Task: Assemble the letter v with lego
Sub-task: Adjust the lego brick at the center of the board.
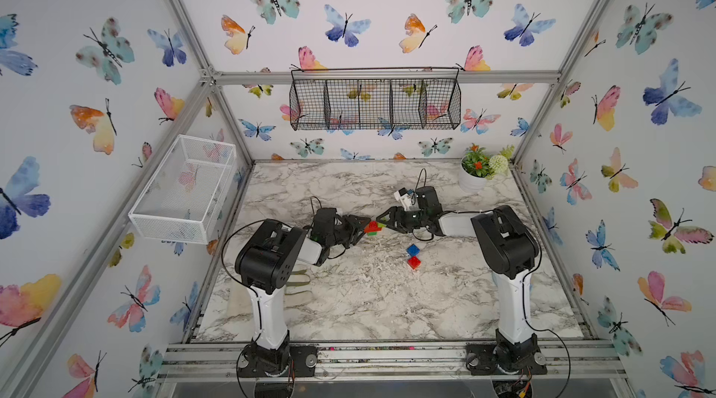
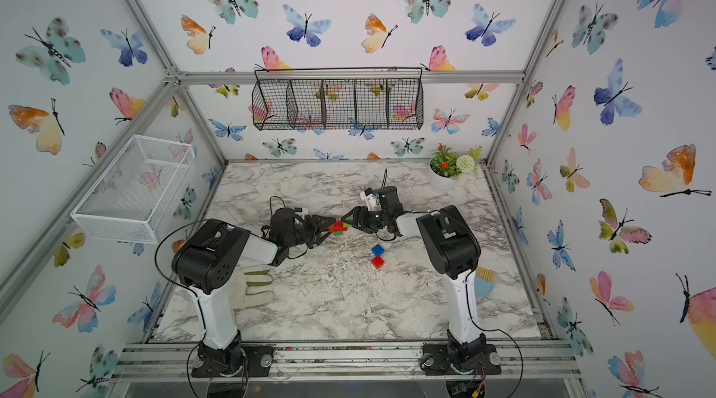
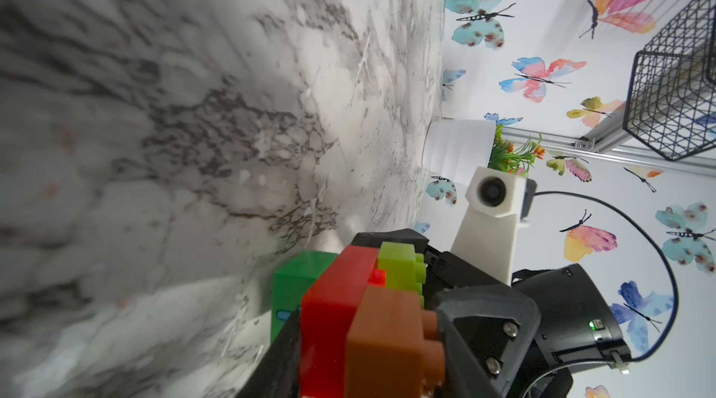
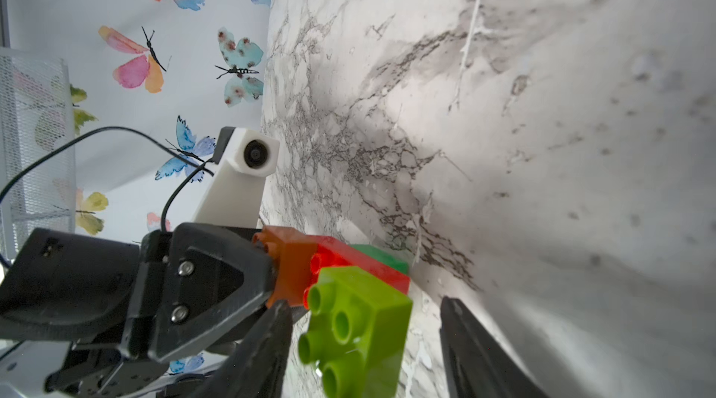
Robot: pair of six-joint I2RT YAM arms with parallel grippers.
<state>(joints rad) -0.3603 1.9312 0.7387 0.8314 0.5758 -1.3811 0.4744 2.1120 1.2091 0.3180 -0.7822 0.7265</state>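
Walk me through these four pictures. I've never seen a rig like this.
The left arm and the right arm are robot arms reaching over a marble table inside a butterfly-papered booth. Two pictures come from a camera pair overhead; the other two from a camera on each wrist. Each arm ends in a pincer. The left pincer is shut on a brick cluster: orange, red, dark green and lime green. The right pincer stands open either side of the lime green brick. A blue brick and a square red brick lie loose on the table; a potted plant stands in a far corner.
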